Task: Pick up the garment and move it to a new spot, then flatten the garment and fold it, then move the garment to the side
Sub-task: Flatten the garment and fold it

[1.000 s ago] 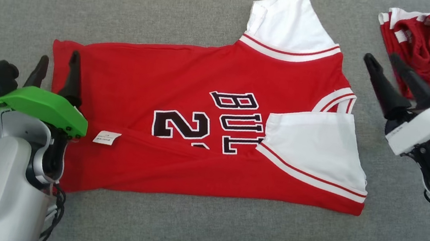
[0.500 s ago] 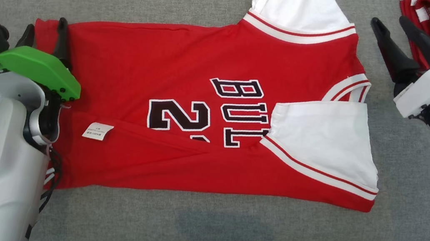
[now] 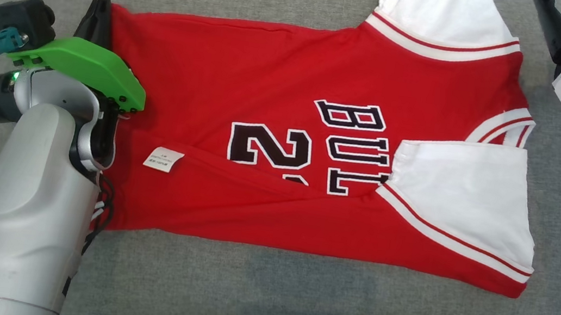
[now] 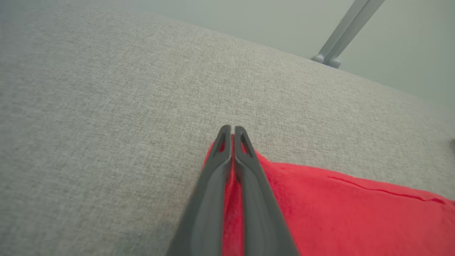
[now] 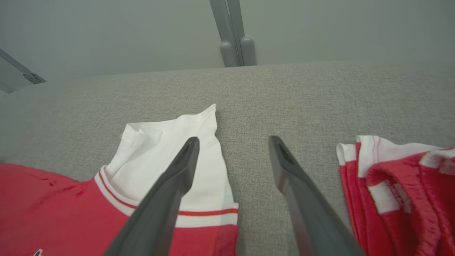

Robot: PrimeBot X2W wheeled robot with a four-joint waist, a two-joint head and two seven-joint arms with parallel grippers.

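We find the garment (image 3: 283, 141), a red jersey with black lettering, lying flat across the middle of the grey surface (image 3: 239, 294) in the head view, its hem toward 9 o'clock and its neck toward 3 o'clock. Its near edge is folded over the body, showing a white label (image 3: 163, 159) at about 8 o'clock of the lettering. One white sleeve (image 3: 461, 199) lies folded across the chest at 4 o'clock, and the other sleeve (image 3: 444, 10) runs off the frame at 12 o'clock. The left fingers (image 3: 97, 16) are at 10 o'clock of the garment, on the far hem corner. In the left wrist view these fingers (image 4: 209, 199) are closed together with red cloth pinched between them, at the very corner of the hem. The right fingers (image 3: 559, 29) are at 2 o'clock of the garment, beside the far sleeve. In the right wrist view they (image 5: 170, 192) stand wide apart and hold nothing: one crosses the white sleeve, the other the bare surface. We cannot tell whether they touch either. A second red and white cloth (image 5: 398, 185) lies bunched at 3 o'clock of the right fingers, apart from the garment.
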